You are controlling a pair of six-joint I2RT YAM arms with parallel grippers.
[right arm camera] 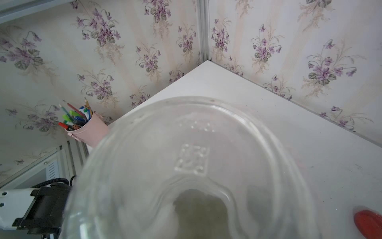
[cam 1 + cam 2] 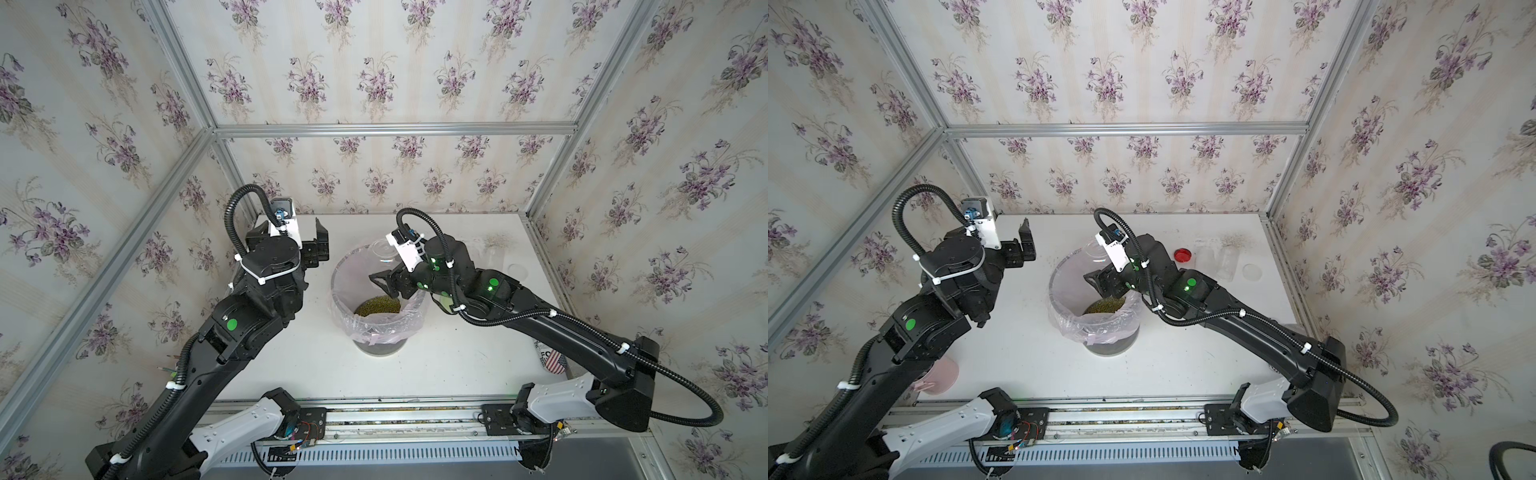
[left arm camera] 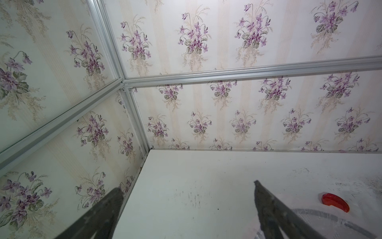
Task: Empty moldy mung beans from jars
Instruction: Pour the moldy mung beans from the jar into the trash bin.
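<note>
Right hand [image 2: 386, 284]: clamped round the jar [image 1: 192, 157], centre of frame, over the bin [image 2: 337, 282].
Left hand [image 2: 318, 249]: spread apart, empty, left of bin.
Bin: pink-lined, middle of the tabletop [image 2: 457, 361].
Jar: seems upended; probably light, rigid, slippery; grip mid-wall.
Mung beans [image 2: 377, 306]: loose heap in bin; would scatter.

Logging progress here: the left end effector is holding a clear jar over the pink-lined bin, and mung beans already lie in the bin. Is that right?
No: the right end effector holds the clear jar over the pink-lined bin, seen in a top view. The left end effector is open, empty. Mung beans do lie in the bin.
</note>
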